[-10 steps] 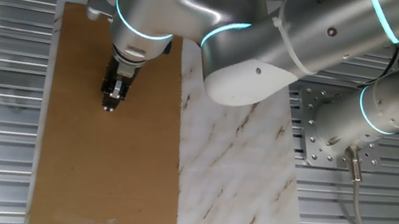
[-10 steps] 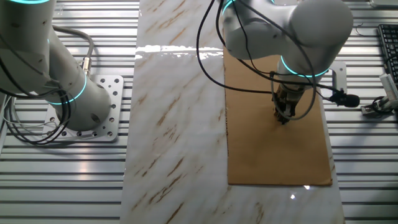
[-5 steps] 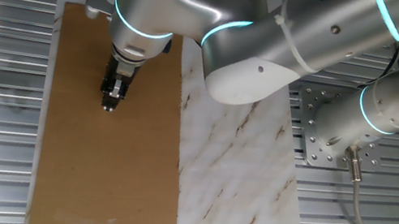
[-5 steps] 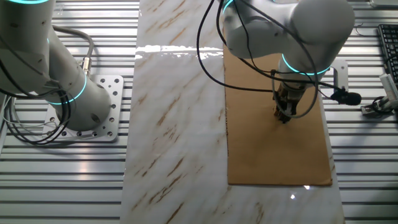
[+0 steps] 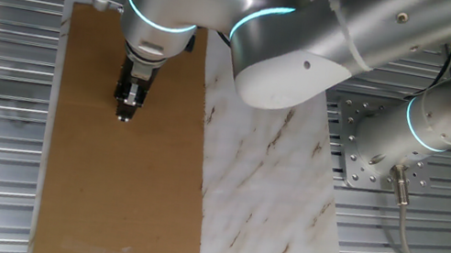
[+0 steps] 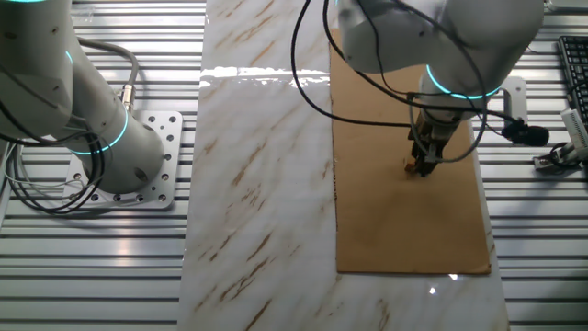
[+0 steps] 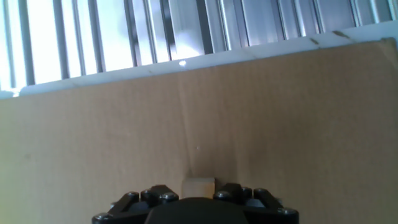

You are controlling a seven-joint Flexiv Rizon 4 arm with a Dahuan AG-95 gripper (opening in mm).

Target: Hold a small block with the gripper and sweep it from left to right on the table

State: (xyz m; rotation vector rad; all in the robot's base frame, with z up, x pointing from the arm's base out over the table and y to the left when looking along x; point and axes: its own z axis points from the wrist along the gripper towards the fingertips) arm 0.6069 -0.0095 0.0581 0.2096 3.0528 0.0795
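Brown desk panel is lying left of frame; hand is pinching block there.

Silver-white arm, cyan rings

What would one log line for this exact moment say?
gripper: shut on small block | tip low over brown panel of table | marble panel: not reached
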